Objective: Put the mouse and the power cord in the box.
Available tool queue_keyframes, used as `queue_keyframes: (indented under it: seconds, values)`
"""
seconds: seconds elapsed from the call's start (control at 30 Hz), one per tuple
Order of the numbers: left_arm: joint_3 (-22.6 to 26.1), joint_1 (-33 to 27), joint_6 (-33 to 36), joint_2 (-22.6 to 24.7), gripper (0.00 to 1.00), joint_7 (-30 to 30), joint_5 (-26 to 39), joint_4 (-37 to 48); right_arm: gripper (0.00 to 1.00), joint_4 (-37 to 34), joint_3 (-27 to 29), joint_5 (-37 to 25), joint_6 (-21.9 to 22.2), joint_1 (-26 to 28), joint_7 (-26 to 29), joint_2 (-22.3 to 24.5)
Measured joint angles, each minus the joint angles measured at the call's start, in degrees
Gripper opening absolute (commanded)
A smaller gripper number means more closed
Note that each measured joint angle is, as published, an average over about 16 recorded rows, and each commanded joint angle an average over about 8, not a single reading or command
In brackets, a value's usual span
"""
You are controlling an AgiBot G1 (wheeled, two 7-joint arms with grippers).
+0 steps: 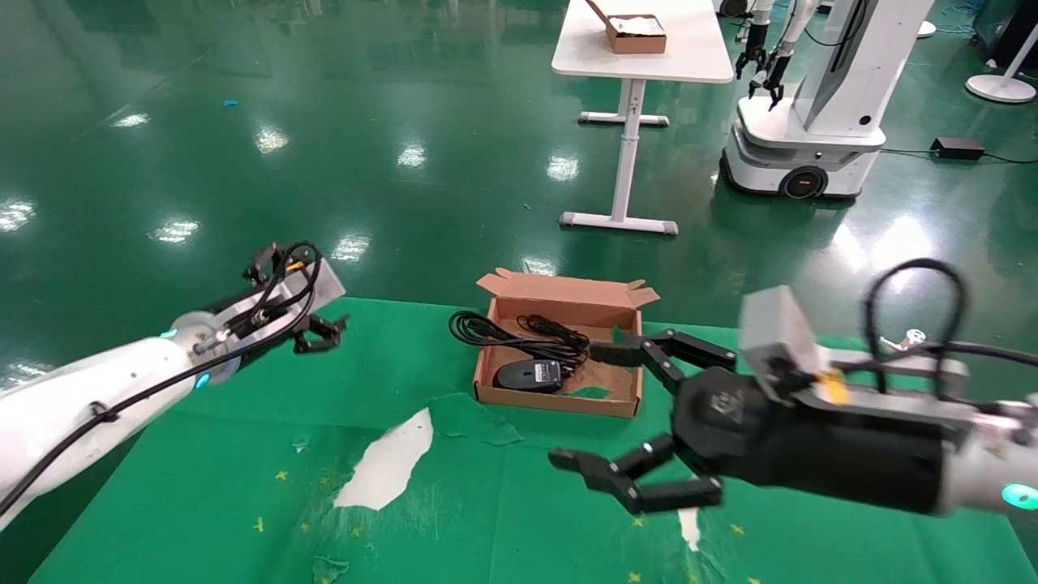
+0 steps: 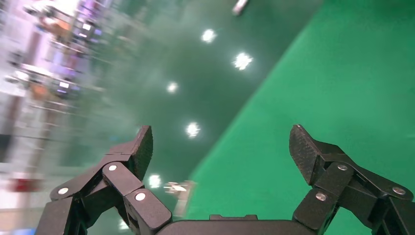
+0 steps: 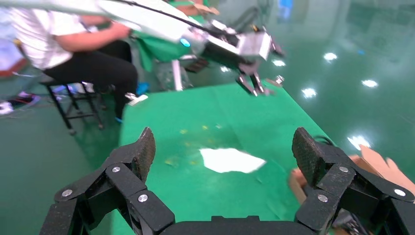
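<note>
The box lies open on the green table cover, towards the far edge. Inside it rests the black mouse, near the front-left corner. The power cord lies in black loops across the box's left wall, part on the cover outside, part inside in a tangle with the mouse's thin wire. My right gripper hovers open and empty just right of the box, and the right wrist view catches the box's corner. My left gripper hangs open and empty at the table's far-left edge.
A torn white patch shows in the green cover in front of the box. Beyond my table stand a white table with a smaller brown box and another robot. A person sits off the table's left side.
</note>
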Motion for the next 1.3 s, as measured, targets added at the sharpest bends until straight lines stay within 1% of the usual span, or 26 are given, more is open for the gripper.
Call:
queue_keyframes:
  seconds: [0.3,0.53,0.7,1.3]
  values:
    - [-8.0,4.3,12.2,-4.0,1.0,-0.4,-8.1,-6.0,1.0,6.9,5.8,7.7,-6.9,-5.4,0.9,6.2]
    - [-14.2,7.6,21.6,-7.2,1.0,-0.7,-14.5,-10.7,1.0,10.0,8.4,11.1,-9.9,-7.8,1.3,8.9]
    - [-18.7,10.0,28.4,-9.4,1.0,-0.9,-19.1,-14.0,1.0,10.6,8.9,11.9,-10.5,-8.3,1.3,9.5]
    - [-34.7,18.6,52.8,-17.5,1.0,-1.7,-35.4,-26.0,1.0,10.6,8.9,11.9,-10.5,-8.2,1.3,9.5]
